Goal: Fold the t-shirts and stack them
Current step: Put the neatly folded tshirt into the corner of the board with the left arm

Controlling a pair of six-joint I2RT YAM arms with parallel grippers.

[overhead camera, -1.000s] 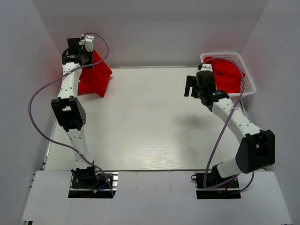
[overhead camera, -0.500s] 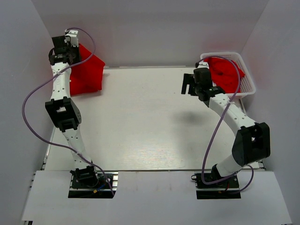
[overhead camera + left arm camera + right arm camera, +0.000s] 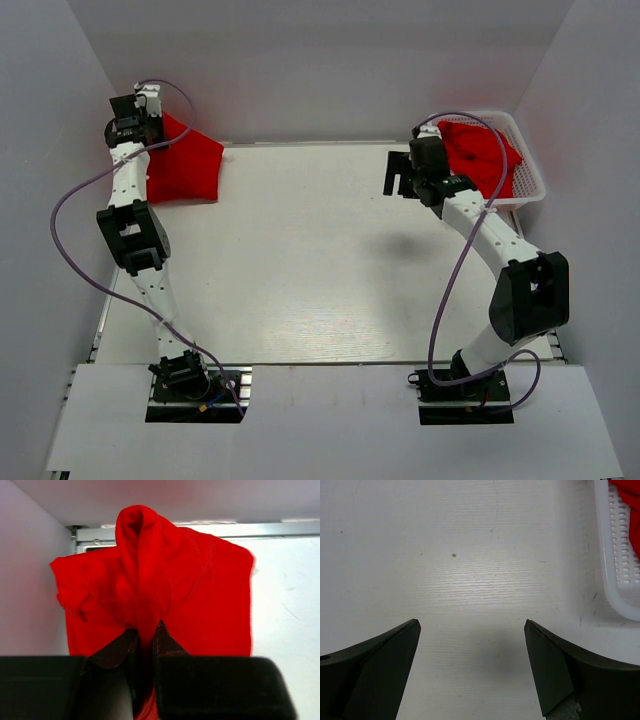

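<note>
At the table's (image 3: 300, 260) far-left corner we find one t-shirt (image 3: 190, 165) against the back and left walls, a fold of it between the fingers of the left gripper (image 3: 145, 635). At the far-right corner sits a basket (image 3: 530, 185) with more t-shirts (image 3: 480, 155) in it. We place the right gripper (image 3: 472, 627) above the table, just left of the basket.

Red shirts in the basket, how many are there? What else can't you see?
- Top view: the shirts in the basket form one bunched heap, partly under the right arm; uncountable.
- Right wrist view: the picture's edge cuts off the basket; only a sliver of shirt shows.
- Left wrist view: the left end effector, shut on the held shirt, hides its lower part.
</note>
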